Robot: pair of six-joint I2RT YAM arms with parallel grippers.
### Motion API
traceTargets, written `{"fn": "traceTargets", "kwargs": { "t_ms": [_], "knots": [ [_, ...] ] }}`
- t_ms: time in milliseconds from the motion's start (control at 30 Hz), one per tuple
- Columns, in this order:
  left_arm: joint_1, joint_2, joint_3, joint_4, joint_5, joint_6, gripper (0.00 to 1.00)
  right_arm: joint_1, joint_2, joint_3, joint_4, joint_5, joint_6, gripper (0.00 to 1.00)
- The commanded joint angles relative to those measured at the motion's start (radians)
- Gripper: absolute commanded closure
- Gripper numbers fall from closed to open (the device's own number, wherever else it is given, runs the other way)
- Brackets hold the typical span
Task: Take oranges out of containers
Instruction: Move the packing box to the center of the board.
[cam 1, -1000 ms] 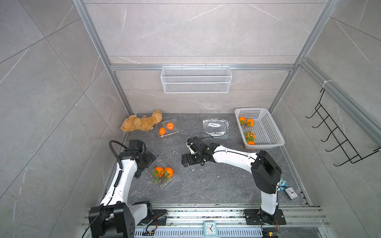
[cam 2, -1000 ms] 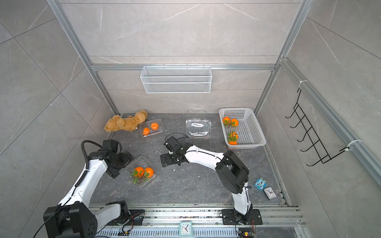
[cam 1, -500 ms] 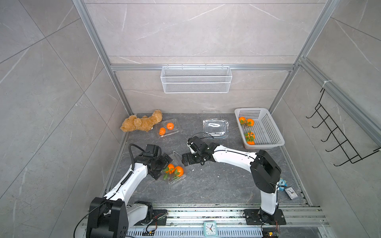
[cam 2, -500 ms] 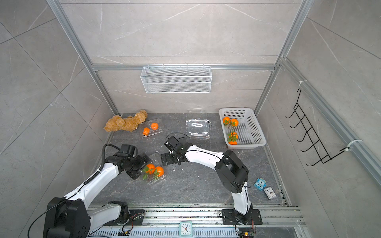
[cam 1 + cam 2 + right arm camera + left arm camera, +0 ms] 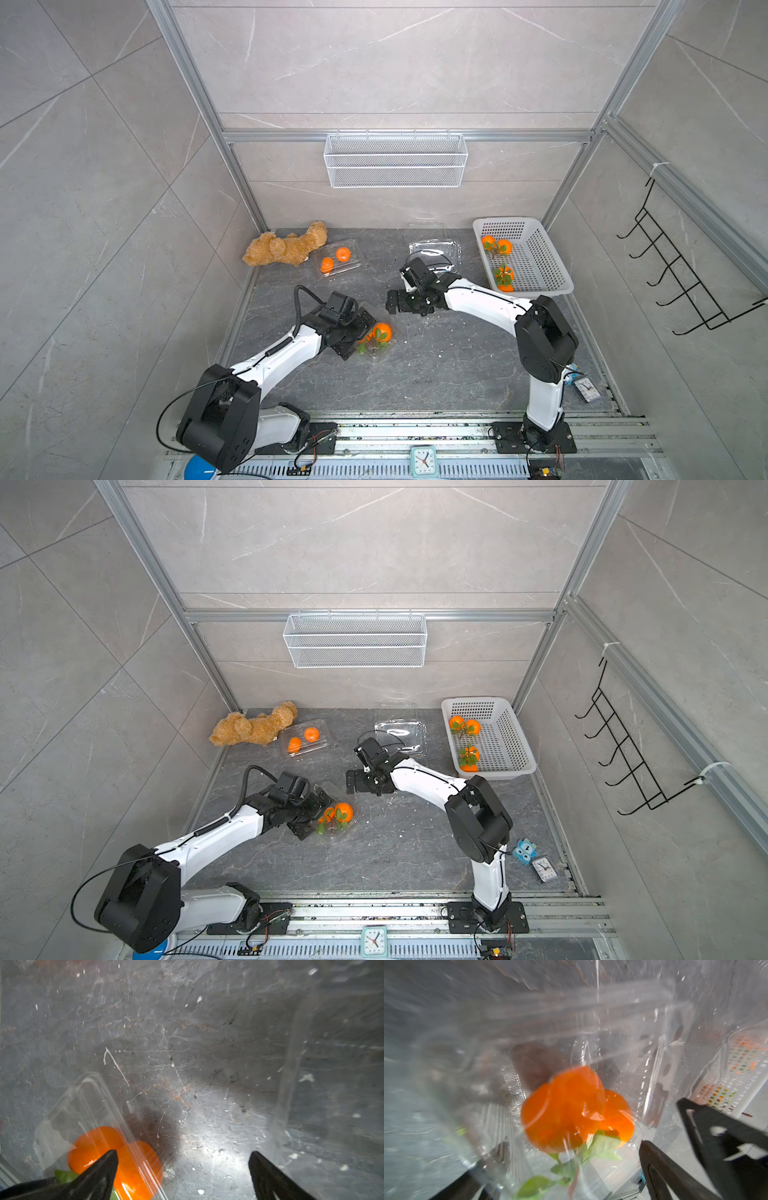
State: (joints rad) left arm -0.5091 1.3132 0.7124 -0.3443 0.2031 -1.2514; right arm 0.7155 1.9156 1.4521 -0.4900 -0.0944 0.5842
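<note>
Black left gripper (image 5: 362, 338): jaws are standing wide apart, straddling the near clamshell (image 5: 388, 347). Whether the pads are pressing its walls is not resolving, since one finger (image 5: 471, 1180) is showing only through smeared plastic.
Left wrist view: blur is smearing everything. Another black shape (image 5: 720, 1147) is running off the frame edge, identity unclear.
Black right gripper (image 5: 395, 305): jaws are spread with nothing between them, hanging low over the slab (image 5: 436, 365), near the left gripper but apart from it.
Right wrist view: a finger (image 5: 97, 1174) is covering part of the near oranges (image 5: 133, 1163). A clear plastic edge (image 5: 291, 1084) is running out of frame, owner unclear.
Near clamshell, material: thin glossy transparent plastic, ribbed, rounded corners. The lid is lying over the fruit.
Near oranges, look: two smooth bright-orange rounds touching each other, green leaves (image 5: 362, 348) pointing toward the left gripper. They are sitting inside the clamshell toward the middle of the slab.
Far clamshell (image 5: 355, 266): lying just beside the teddy bear (image 5: 286, 249), holding the far oranges (image 5: 343, 253), two, side by side.
Open clamshell (image 5: 436, 249): lid is standing up by the back wall. Its front edge is hiding behind the right wrist.
White basket (image 5: 507, 220): perforated rigid plastic, sitting in the back right corner. The basket oranges (image 5: 504, 246) are lying in two leafy pairs, four in all.
Slab: dark grey, veined, speckled with pale crumbs.
</note>
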Motion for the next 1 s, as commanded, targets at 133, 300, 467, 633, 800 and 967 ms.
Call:
{"fn": "traceTargets", "kwargs": {
  "t_ms": [133, 300, 467, 633, 800, 967],
  "knots": [
    [-0.123, 0.128, 0.136, 0.135, -0.030, -0.080, 0.00, -0.084, -0.143, -0.034, -0.032, -0.010, 0.013, 0.00],
    [-0.166, 0.180, 0.149, 0.240, -0.034, -0.130, 0.01, -0.142, -0.215, -0.099, -0.022, -0.007, 0.024, 0.00],
    [-0.191, 0.210, 0.192, 0.271, -0.034, -0.128, 0.00, -0.171, -0.291, -0.161, -0.043, -0.005, 0.034, 0.00],
    [-0.149, 0.146, 0.204, 0.141, -0.055, -0.016, 0.00, -0.171, -0.392, -0.312, -0.034, 0.032, 0.132, 0.00],
    [-0.001, 0.079, 0.188, -0.064, 0.033, 0.189, 0.01, -0.149, -0.467, -0.457, 0.014, 0.032, 0.239, 0.00],
    [0.140, -0.027, 0.121, -0.096, 0.057, 0.288, 0.00, -0.037, -0.460, -0.520, 0.084, 0.056, 0.335, 0.00]
  ]
}}
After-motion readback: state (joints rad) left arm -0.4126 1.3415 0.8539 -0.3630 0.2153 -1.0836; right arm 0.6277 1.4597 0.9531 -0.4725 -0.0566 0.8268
